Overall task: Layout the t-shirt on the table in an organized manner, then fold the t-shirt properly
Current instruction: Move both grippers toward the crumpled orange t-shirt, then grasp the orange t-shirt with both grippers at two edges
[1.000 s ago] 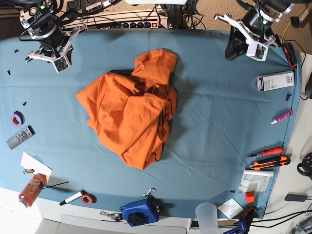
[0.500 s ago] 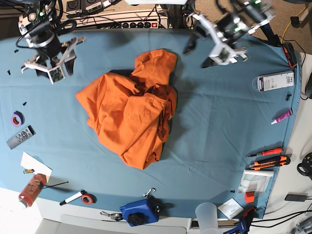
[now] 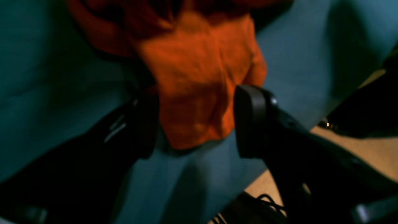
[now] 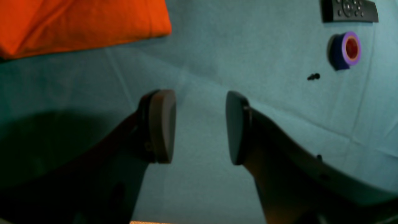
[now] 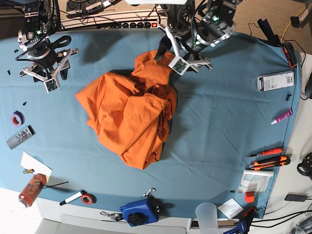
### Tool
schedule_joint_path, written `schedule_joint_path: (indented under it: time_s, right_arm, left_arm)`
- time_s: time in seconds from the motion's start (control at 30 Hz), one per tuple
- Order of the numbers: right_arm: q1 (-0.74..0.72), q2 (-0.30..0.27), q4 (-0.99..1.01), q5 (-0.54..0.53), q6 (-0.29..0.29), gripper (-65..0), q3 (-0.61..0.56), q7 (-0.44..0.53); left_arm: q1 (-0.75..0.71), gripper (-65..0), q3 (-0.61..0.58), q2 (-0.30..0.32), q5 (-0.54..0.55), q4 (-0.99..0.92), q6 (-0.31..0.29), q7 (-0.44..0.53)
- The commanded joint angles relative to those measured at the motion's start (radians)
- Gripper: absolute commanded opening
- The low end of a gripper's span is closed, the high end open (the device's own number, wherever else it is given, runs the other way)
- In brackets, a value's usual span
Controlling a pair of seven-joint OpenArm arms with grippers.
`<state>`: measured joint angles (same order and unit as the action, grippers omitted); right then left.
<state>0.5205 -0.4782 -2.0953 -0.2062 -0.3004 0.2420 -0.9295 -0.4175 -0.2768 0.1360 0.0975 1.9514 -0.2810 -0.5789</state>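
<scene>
The soft, bright orange t-shirt [image 5: 130, 114], lying crumpled on the tabletop [image 5: 219, 122], is being hovered over at its far flap by the left claw [image 3: 196, 124], jaws apart, likely best pinched there, while the right claw [image 4: 199, 127] is being held apart over bare cloth.

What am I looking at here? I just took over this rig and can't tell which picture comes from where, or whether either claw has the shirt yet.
It is a two-armed robot. The base view looks straight down on the table; the other two pictures come from cameras on each wrist, looking past the jaws. The left gripper is open, its jaws hovering above the far end of the crumpled orange t-shirt without pinching it yet. The right gripper is open over bare cloth, apart from the shirt; its camera shows a purple tape roll and a remote. Tools and markers lie along the table's edges. Nothing is held.
</scene>
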Motion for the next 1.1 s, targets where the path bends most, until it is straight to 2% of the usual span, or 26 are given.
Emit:
schedule_joint_path:
  time_s: [0.0, 0.1, 0.17, 0.23, 0.3, 0.4, 0.47, 0.57, 0.63, 0.73, 0.83, 0.9, 1.07]
  right_arm:
    - [-0.003, -0.013, -0.016, 0.015, 0.005, -38.5, 0.008, 0.018]
    - [-0.003, -0.013, -0.016, 0.024, 0.005, -38.5, 0.008, 0.018]
    - [-0.003, -0.013, -0.016, 0.024, 0.005, -38.5, 0.008, 0.019]
    - [-0.003, -0.013, -0.016, 0.024, 0.005, -38.5, 0.008, 0.021]
    - [-0.003, -0.013, -0.016, 0.024, 0.005, -38.5, 0.008, 0.027]
    - [-0.003, -0.013, -0.016, 0.024, 0.005, -38.6, 0.008, 0.041]
    - [-0.003, -0.013, -0.016, 0.023, 0.005, -38.6, 0.008, 0.052]
    - [-0.004, -0.013, -0.017, 0.011, -0.012, -38.6, 0.008, 0.072]
    - [-0.012, -0.013, -0.017, -0.047, -0.093, -38.6, 0.008, 0.079]
    - [-0.053, -0.012, -0.017, -0.216, -0.269, -38.6, 0.007, 0.079]
    - [-0.123, -0.012, -0.017, -0.349, -0.368, -38.6, -0.017, 0.084]
    - [-0.179, -0.012, -0.017, -0.363, -0.393, -38.6, -0.060, 0.085]
    - [-0.307, -0.012, -0.017, -0.341, -0.398, -38.6, -0.288, 0.085]
  left_arm:
    - [0.018, -27.2, -0.005, -0.004, 0.011, -0.004, 0.001, 0.026]
    - [0.052, -27.2, -0.009, -0.019, 0.011, -0.056, 0.000, 0.024]
    - [0.068, -27.3, -0.009, -0.035, 0.012, -0.079, 0.021, 0.018]
    - [0.074, -30.5, -0.009, -0.049, 0.015, -0.088, 0.031, 0.016]
    - [0.074, -40.5, -0.009, -0.058, 0.015, -0.088, 0.031, 0.009]
    - [0.075, -65.0, -0.006, -0.056, 0.017, -0.082, 0.043, -0.012]
    - [0.074, -65.0, -0.003, -0.053, 0.000, -0.058, 0.111, -0.062]
    - [0.074, -65.0, 0.034, -0.052, -0.085, 0.016, 0.192, -0.167]
    - [0.074, -65.0, 0.085, -0.052, -0.123, 0.077, 0.210, -0.217]
    - [0.061, -65.0, 0.172, -0.043, -0.100, 0.148, 0.185, -0.222]
    - [0.040, -65.0, 0.219, -0.012, -0.001, 0.159, 0.128, -0.207]
    - [0.021, -65.0, 0.222, 0.000, 0.030, 0.159, 0.099, -0.206]
    - [-0.003, -65.0, 0.221, 0.000, 0.038, 0.159, 0.105, -0.180]
